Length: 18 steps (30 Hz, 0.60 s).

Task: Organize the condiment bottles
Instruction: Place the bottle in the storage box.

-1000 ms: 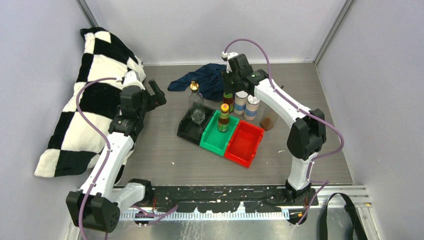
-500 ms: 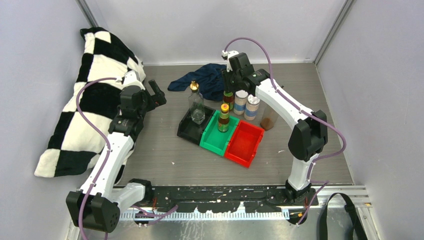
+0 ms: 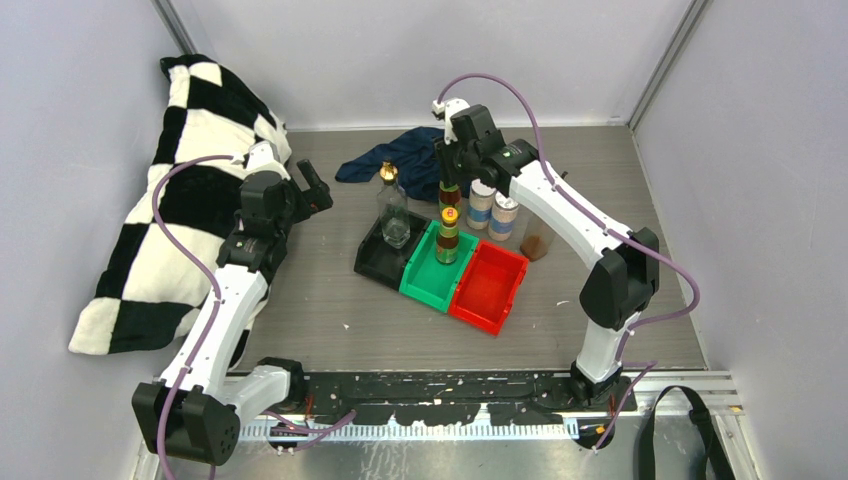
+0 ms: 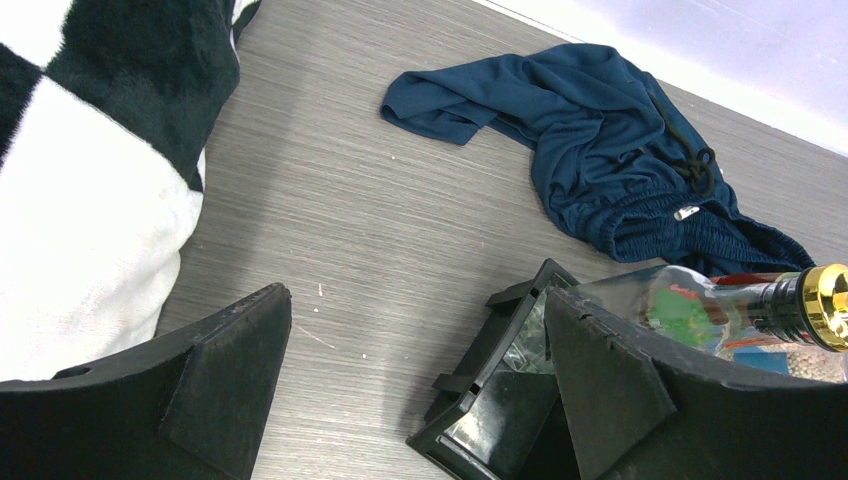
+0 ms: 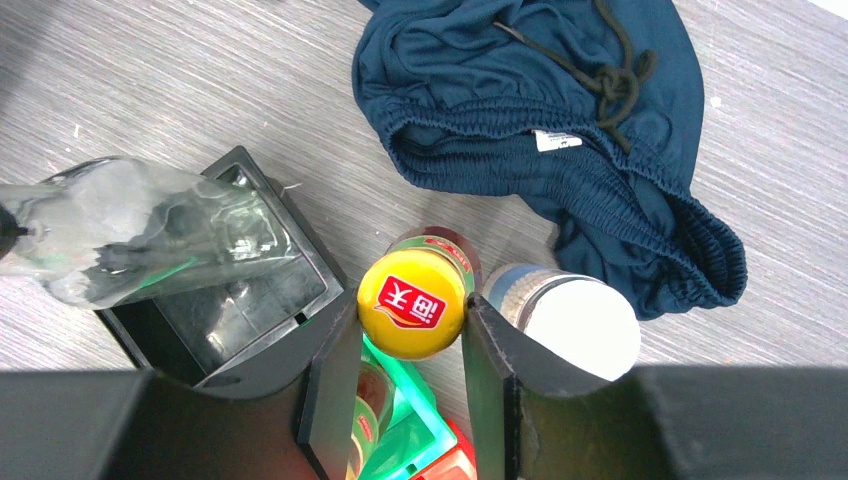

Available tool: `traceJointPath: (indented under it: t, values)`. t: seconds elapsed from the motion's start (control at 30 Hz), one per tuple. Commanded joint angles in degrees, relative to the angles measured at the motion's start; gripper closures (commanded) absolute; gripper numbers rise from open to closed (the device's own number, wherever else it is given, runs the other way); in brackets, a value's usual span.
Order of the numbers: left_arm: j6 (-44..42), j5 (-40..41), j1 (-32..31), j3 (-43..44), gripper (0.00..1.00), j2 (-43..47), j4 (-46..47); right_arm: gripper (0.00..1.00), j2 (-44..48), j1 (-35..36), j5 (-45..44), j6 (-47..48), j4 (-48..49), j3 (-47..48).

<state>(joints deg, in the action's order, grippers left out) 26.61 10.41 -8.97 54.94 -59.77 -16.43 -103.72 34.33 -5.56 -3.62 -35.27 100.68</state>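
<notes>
While my left gripper (image 3: 318,192) hangs wide open and empty beside the checkered cushion (image 3: 190,190), its wrist view cuts off most of what lies ahead. From there I get only a corner of the black bin (image 4: 470,400) and the gold-topped neck of the clear glass bottle (image 4: 700,300) standing in it. Next over, the green bin (image 3: 425,285) holds one dark bottle (image 3: 447,238), upright.

My right gripper (image 3: 450,185) is clamped on a second dark bottle (image 3: 452,212), at the far edge of that bin. From the wrist its yellow cap (image 5: 412,303) sits squarely between my fingers. I cannot tell whether its base touches anything. The blue garment (image 3: 405,160) lies crumpled behind.

The red bin (image 3: 485,290) comes next. Two white-capped jars (image 3: 481,205) stand just behind it on the table (image 3: 330,320), partly screened by my right arm. A half-hidden clear bottle (image 3: 540,240) stands farthest right; its top is too blurred to make out.
</notes>
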Motion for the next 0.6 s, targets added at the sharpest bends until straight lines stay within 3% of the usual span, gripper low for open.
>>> traceJointPath:
  t: [0.0,0.57]
  values:
    - [0.1,-0.4,0.2,0.3,0.02,0.9,2.7,0.99,6.2,1.0,-1.6,1.6,6.1,4.9]
    - [0.2,-0.6,0.3,0.3,0.02,1.2,2.7,0.99,8.0,3.9,-4.0,3.3,5.9,6.1]
